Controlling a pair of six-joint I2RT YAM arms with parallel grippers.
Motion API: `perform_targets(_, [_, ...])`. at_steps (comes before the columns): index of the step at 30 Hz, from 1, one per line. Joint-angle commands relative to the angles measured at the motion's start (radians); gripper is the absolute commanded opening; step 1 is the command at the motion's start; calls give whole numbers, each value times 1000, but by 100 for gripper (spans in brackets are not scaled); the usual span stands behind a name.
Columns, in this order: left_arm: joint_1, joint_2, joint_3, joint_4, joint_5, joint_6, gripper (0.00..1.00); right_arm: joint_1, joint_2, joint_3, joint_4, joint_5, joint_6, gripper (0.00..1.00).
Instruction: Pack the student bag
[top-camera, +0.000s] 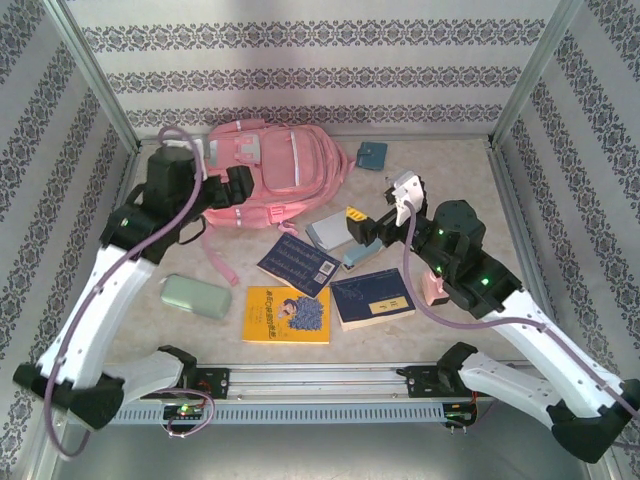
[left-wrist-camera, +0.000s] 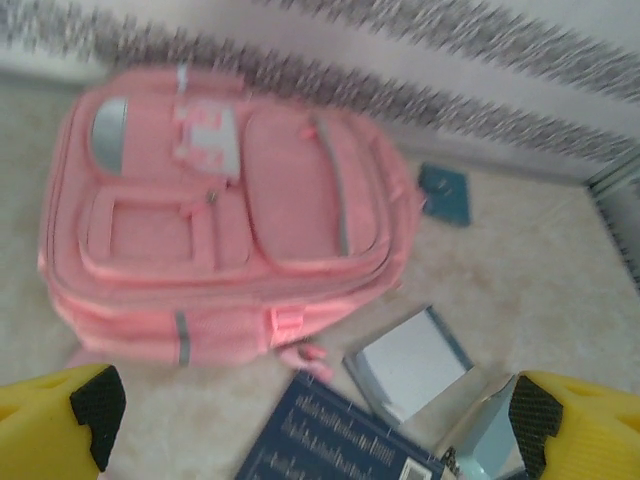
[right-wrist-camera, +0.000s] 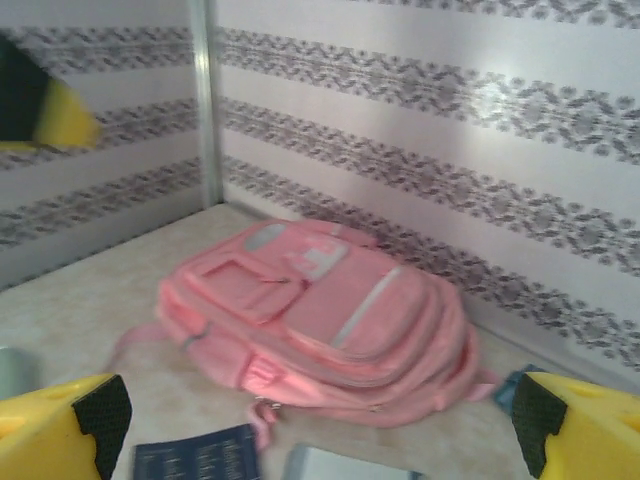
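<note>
Student bag (top-camera: 285, 165) flat (seemingly zipped)

Soft matt pink cloth student bag (top-camera: 268, 165), glossy paper book covers (top-camera: 287, 315), speckled matt tabletop (top-camera: 450, 180)

teal pouch (top-camera: 371, 155): back | green case (top-camera: 196, 296): left | yellow book (top-camera: 288, 315) beside navy book (top-camera: 299, 263)

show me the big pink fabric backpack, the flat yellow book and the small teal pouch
big pink fabric backpack (top-camera: 278, 165), top external view, middle of its front panel
flat yellow book (top-camera: 288, 315), top external view, centre of its cover
small teal pouch (top-camera: 372, 155), top external view, middle of its top face
</note>
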Motion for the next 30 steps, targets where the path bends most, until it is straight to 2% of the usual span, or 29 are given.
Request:
perform_targets(1, [4, 77, -24, -152, 82, -136, 99, 16, 6, 151, -409, 215, 322, 98])
perform_targets(2, [3, 83, -44, -103, 102, -152, 99, -8, 13, 207, -525, 219, 397, 98])
perform_targets(5, [5, 88, -88, -14, 33, -213, 99, -182, 33, 253, -590, -117, 429, 98])
perform_targets(7, [7, 121, -52, -48, -23, -226, 99, -277, 26, 226, -581, -218, 487, 98])
perform_targets(9, [12, 144, -29, -62, -55, -211, 99, -289, -15, 190, -571, -122, 534, 98])
perform_targets(10, [23, 145, -46, -9, -13, -164, 99, -315, -16, 198, -597, -131, 546, 98])
perform_targets(12, [40, 165, -58, 44, 26, -124, 99, -360, 41, 263, -732, -164, 557, 98])
perform_targets(15, [67, 266, 4, 31, 102, -102, 99, -351, 109, 337, -911, -82, 522, 98])
perform_targets(17, [68, 344, 62, 20, 149, -64, 99, -382, 50, 274, -917, 49, 631, 98])
perform_targets(18, [68, 363, 71, 36, 174, -49, 99, -416, 7, 223, -900, 50, 681, 98])
perform_targets(19, [68, 381, 78, 59, 188, -42, 99, -458, -42, 156, -845, -9, 697, 98])
perform_targets(22, [68, 450, 126, 119, 234, -26, 100, -446, -12, 129, -835, -119, 672, 96])
perform_targets(23, [69, 487, 159, 125, 257, -25, 100, -436, 0, 131, -841, -105, 688, 97])
perform_targets(27, [68, 625, 259, 205, 344, -62, 91, -431, 44, 145, -858, -100, 679, 98])
perform_targets(30, [68, 730, 319, 279, 386, -98, 85, -424, 114, 153, -851, -238, 618, 98])
